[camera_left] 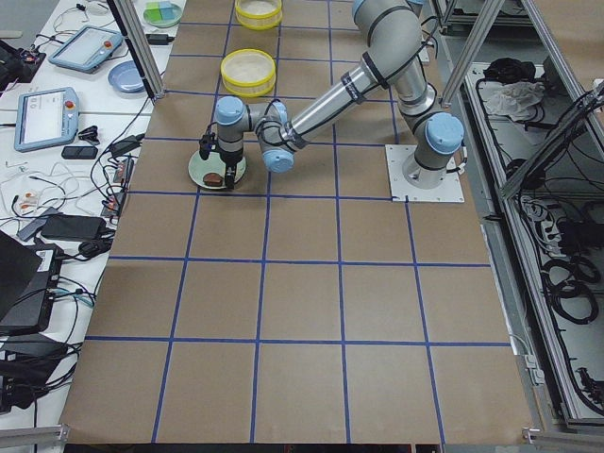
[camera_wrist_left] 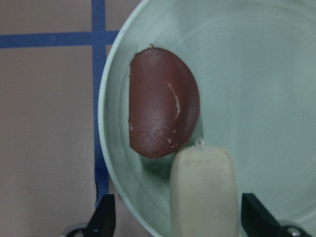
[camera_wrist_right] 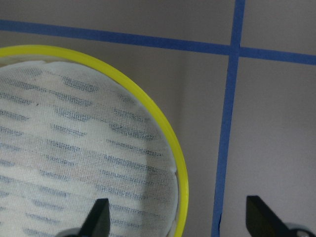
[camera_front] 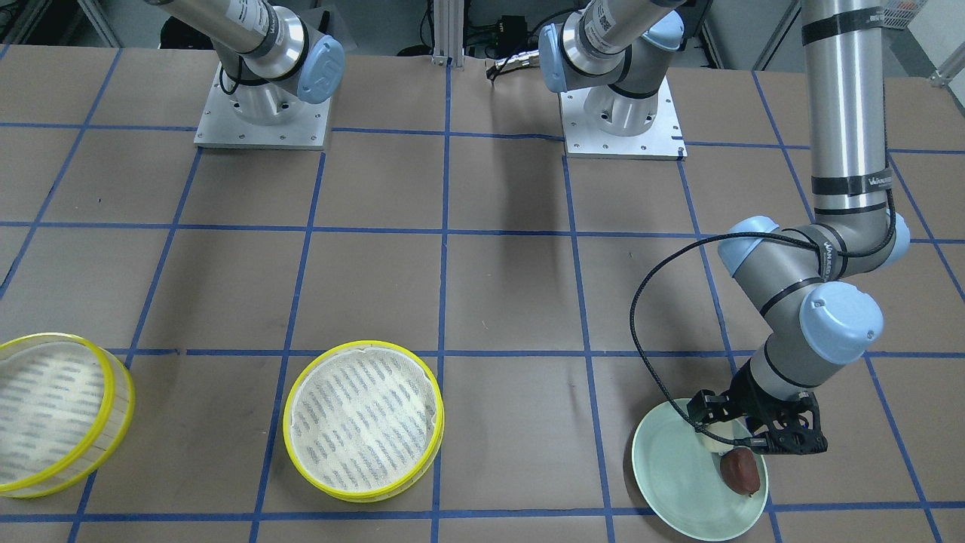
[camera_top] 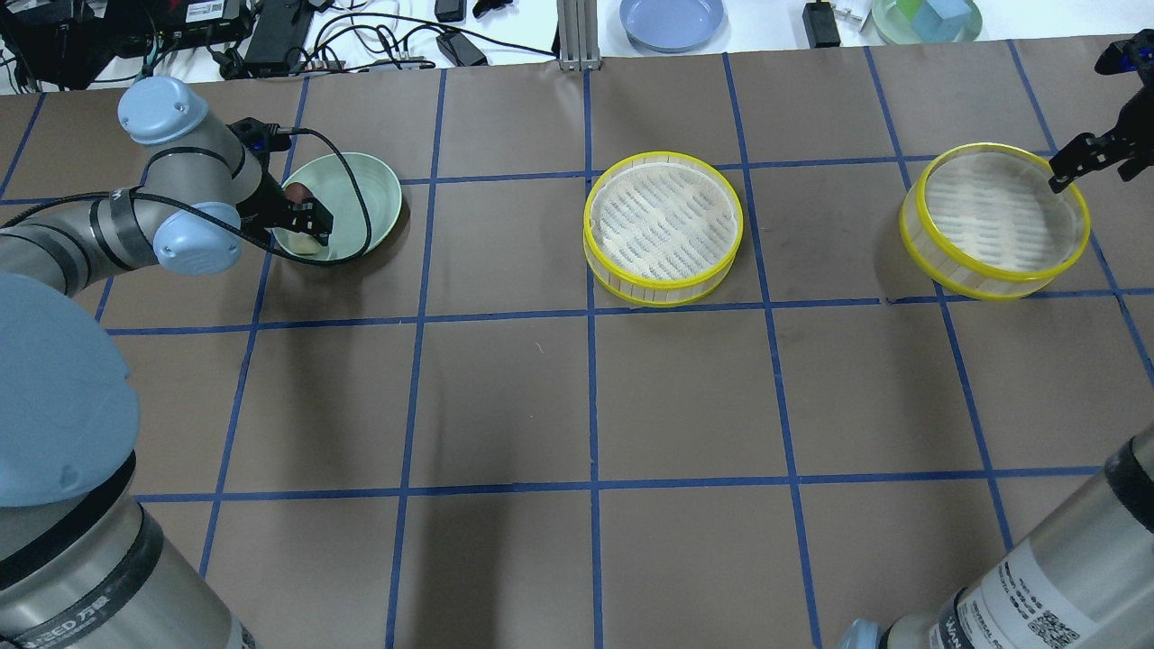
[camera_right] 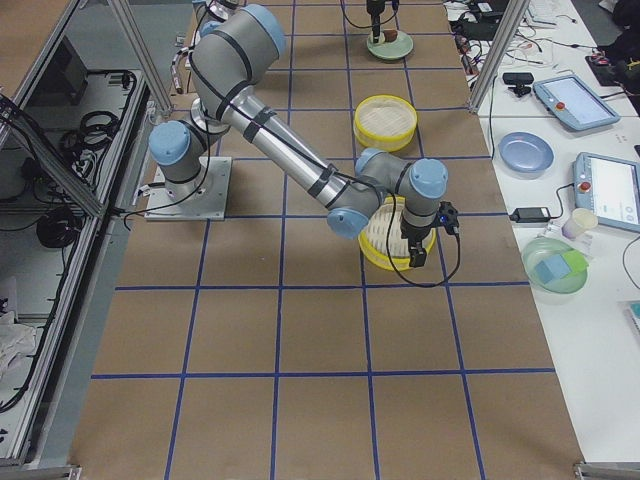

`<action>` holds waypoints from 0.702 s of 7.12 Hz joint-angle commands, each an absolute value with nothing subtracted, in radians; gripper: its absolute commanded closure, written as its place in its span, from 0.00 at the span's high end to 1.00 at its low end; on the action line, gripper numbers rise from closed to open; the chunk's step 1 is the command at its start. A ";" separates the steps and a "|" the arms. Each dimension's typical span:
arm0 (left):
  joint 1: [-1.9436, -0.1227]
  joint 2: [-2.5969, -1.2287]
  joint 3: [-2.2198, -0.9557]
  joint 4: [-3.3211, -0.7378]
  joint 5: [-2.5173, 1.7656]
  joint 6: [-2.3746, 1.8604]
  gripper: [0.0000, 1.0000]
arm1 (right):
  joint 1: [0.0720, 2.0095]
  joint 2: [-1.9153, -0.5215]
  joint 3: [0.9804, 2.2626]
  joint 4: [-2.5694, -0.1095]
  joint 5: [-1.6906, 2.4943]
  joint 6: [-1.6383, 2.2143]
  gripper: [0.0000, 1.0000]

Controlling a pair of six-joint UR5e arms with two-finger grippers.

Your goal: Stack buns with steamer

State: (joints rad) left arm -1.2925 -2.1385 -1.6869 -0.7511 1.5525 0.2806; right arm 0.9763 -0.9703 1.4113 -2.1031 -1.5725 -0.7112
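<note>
Left gripper (camera_wrist_left: pixel 180 218): your left jaws stand wide over the plate's rim and grip nothing.
Cream bun (camera_wrist_left: pixel 202 192): it lies between the fingertips but off-centre, closer to one finger than the other. If you close as you are, I expect the near finger to meet it first. It would then slide or turn on the smooth plate instead of being pinched squarely.
Brown bun (camera_wrist_left: pixel 160 116): it sits just ahead of the jaws, touching the cream bun's far end and close to the plate's rim. A sideways push on the cream bun would likely carry it along, perhaps up the rim.
Plate wall: the fingers flank the bun, one low over the dished surface, the other outside the rim over the table. Go much lower and a fingertip could strike the sloping wall and tilt the plate.
Squeeze: the bun looks soft, so a hard close may crush it and a light one may let it slip on the lift.
Right gripper (camera_wrist_right: pixel 178 219): these jaws are also wide and empty. They straddle the yellow rim of the outer steamer (camera_top: pixel 983 284), one fingertip over its mesh and the other over the table (camera_top: pixel 577 406).
Rim risk: drop without centring and a finger may land on the rim and tip or skid the basket.
Middle steamer (camera_top: pixel 658 287): it stands well apart from both pairs of jaws. A weak hold could lose the bun on the way across.
</note>
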 commanded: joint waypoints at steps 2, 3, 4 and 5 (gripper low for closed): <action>-1.295 -2.102 -1.674 -0.794 1.549 0.267 0.83 | 0.962 -0.945 1.416 -2.094 -1.575 -0.765 0.57; -1.296 -2.102 -1.666 -0.804 1.549 0.267 0.83 | 0.960 -0.940 1.416 -2.091 -1.580 -0.764 0.42; -1.296 -2.112 -1.666 -0.813 1.545 0.265 0.58 | 0.959 -0.934 1.417 -2.092 -1.574 -0.762 0.28; -1.298 -2.121 -1.666 -0.828 1.519 0.264 0.07 | 0.959 -0.916 1.419 -2.092 -1.581 -0.762 0.05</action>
